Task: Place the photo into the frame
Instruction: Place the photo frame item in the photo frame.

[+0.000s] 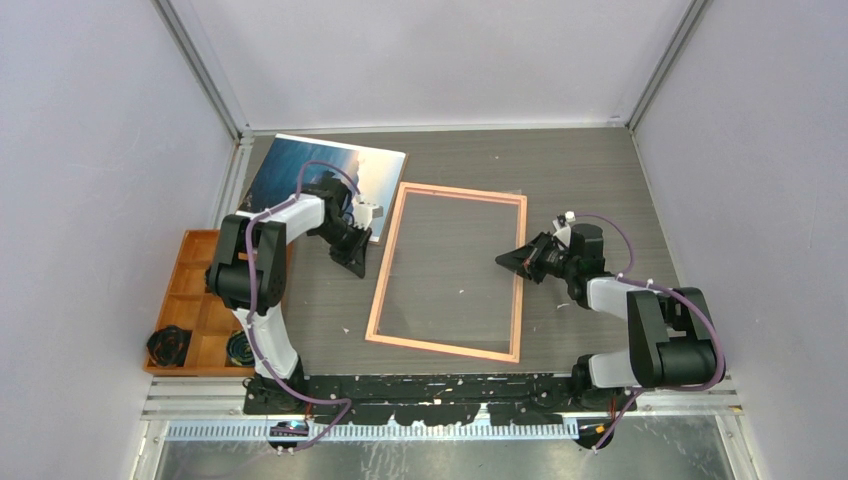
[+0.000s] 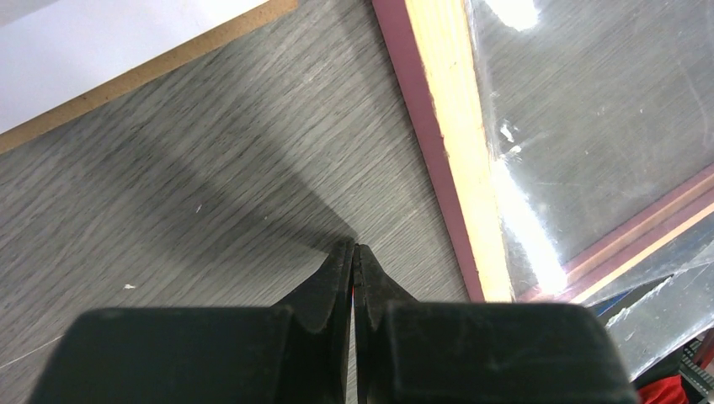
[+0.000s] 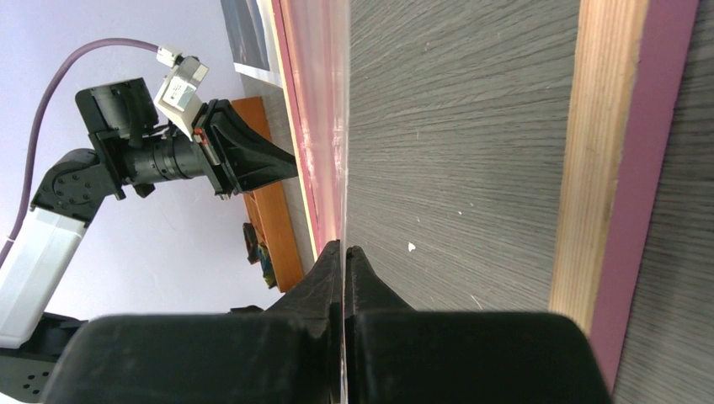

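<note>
The grey counter point(image 1: 580, 170) carries the frame point(image 1: 381, 275), which lies flat at its middle with a glossy clear pane point(image 2: 589, 126) inside its border. The photo point(image 1: 300, 165) lies picture side up at the far left (on a brown board point(image 2: 168, 63) whose edge shows beneath it), just beside the frame's far left corner. An orange tray point(image 1: 190, 260) sits at the left edge. The left pincer point(image 1: 356, 270) is pressed closed and empty just outside the frame's left border. The right pincer point(image 1: 499, 259), closed on the edge of the clear pane, reaches in over the right border.
</note>
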